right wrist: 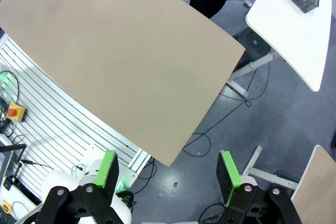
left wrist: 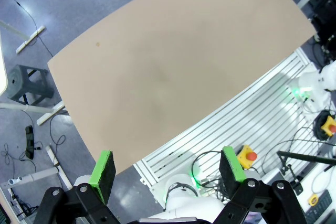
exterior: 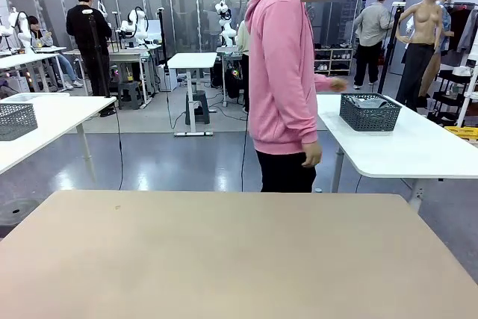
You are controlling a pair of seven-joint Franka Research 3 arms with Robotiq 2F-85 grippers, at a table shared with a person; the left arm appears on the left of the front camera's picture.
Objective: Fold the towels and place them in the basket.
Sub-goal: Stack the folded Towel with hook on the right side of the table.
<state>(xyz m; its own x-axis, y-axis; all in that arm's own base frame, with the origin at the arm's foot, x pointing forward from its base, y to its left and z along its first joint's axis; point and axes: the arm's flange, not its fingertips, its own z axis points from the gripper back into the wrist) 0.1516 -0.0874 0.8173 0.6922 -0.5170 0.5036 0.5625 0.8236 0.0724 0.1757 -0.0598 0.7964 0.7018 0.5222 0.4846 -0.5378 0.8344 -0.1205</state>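
the big tan surface sits bare in front of the robot. the left pincer hangs high above it with its green pads spread wide, holding nothing. the right pincer is spread wide too, holding nothing. the basket sits on a white surface far off to the right, with pale towels inside. a person in a pink top stands beside it, one hand reaching toward the basket.
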